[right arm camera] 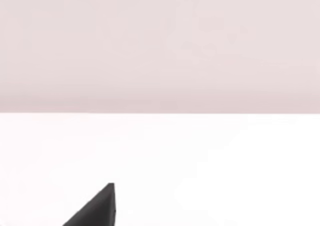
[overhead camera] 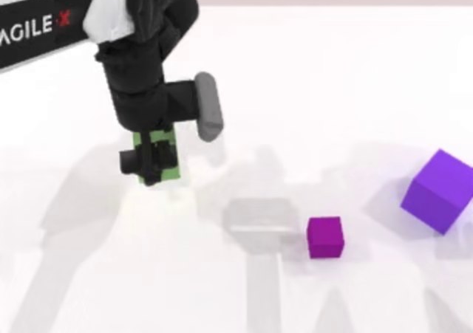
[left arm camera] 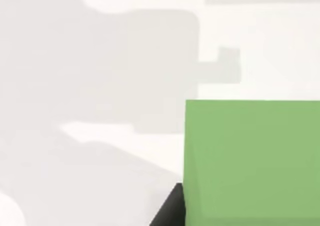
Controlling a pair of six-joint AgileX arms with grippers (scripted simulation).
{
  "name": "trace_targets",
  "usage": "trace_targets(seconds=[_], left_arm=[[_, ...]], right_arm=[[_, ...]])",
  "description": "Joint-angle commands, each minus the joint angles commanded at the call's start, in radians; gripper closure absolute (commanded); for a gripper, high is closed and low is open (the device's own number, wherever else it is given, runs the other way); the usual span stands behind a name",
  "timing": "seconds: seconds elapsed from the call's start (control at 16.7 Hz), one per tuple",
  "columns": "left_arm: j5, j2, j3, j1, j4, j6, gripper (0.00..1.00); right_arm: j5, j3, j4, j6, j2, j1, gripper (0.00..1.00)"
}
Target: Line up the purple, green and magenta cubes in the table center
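Note:
My left gripper (overhead camera: 151, 159) reaches straight down at the table's left and is shut on the light green cube (overhead camera: 174, 165), whose edges show on either side of the fingers. In the left wrist view the green cube (left arm camera: 250, 161) fills the near corner, with one dark finger (left arm camera: 172, 208) flat against its side. The small magenta cube (overhead camera: 325, 237) rests right of the table center. The large purple cube (overhead camera: 440, 191) sits turned at the far right edge. My right arm is outside the top view; its wrist view shows only one dark finger (right arm camera: 100, 208) over bare table, nothing near it.
The white tabletop (overhead camera: 295, 89) carries only grey shadows, one squarish patch (overhead camera: 255, 218) just left of the magenta cube. The left arm's black body and grey link (overhead camera: 208, 105) hang over the upper left. A pale wall (right arm camera: 160, 45) rises beyond the table's far edge.

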Motion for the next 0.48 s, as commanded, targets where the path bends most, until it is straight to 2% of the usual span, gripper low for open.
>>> trace_targets(seconds=[0.24,0.36,0.48], left_arm=[[-0.003,0.032,0.076,-0.257,-0.036,-0.155,1.00],[-0.005,0.039,0.104,-0.341,-0.046,-0.213,1.00],[-0.007,0.041,0.119,-0.383,-0.051,-0.246,1.00]], right_arm=[[0.000,0.000,0.000,0.000,0.000,0.000,0.00],[0.000,0.000,0.000,0.000,0.000,0.000,0.00],[0.000,0.000,0.000,0.000,0.000,0.000,0.00]])
